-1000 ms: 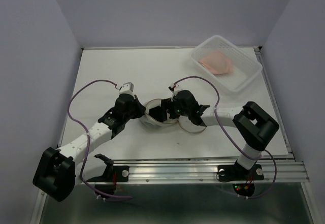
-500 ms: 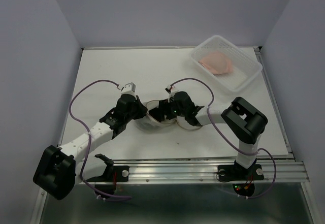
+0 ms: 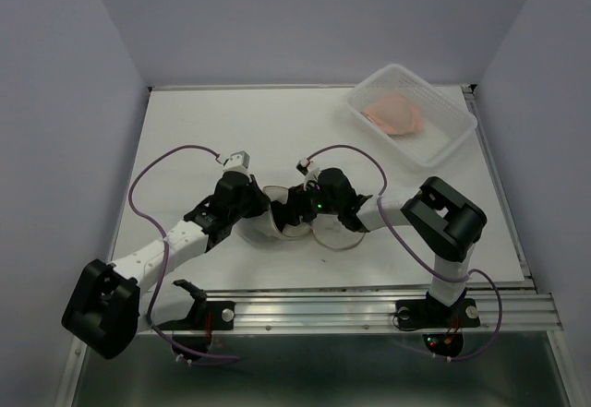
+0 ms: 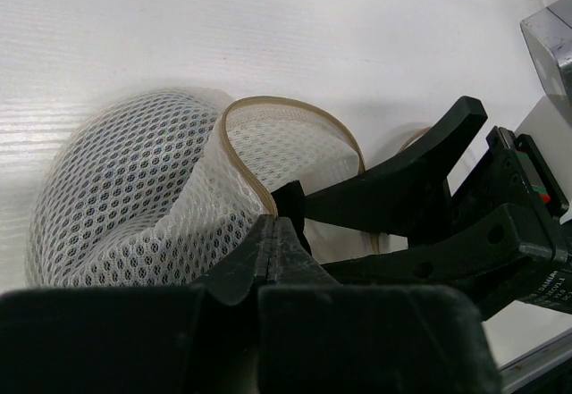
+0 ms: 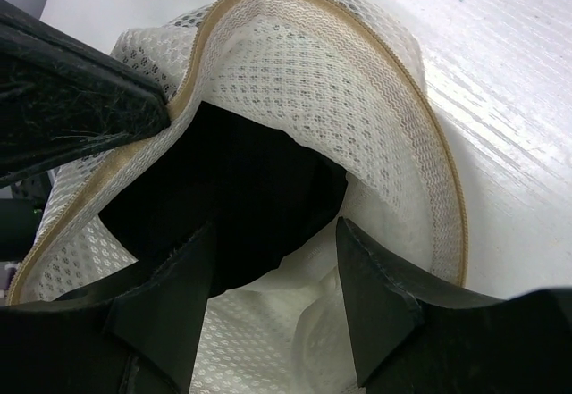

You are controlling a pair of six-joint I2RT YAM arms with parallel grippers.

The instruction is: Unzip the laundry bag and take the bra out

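Note:
The laundry bag (image 3: 273,223) is a cream-white mesh pouch with a tan zipper rim, and its mouth stands open. My left gripper (image 3: 264,208) is shut on the bag's rim (image 4: 243,172) and holds that edge up; its fingertips (image 4: 273,226) meet at the tan band. My right gripper (image 3: 295,211) is open, with both fingers reaching into the bag's mouth (image 5: 375,99). A black bra (image 5: 241,188) lies inside the bag between and just beyond the right gripper (image 5: 273,264). The right gripper's left finger (image 5: 165,300) overlaps the black fabric. Most of the bra is hidden.
A clear plastic basket (image 3: 459,130) stands at the back right with a pink garment (image 3: 392,114) in it. The bag's opened round flap (image 3: 340,234) lies flat on the white table under the right wrist. Purple cables loop above both arms.
My right gripper has moved left into the bag's open mouth. The bag has shifted slightly, and my left gripper still holds the rim at about the same height.

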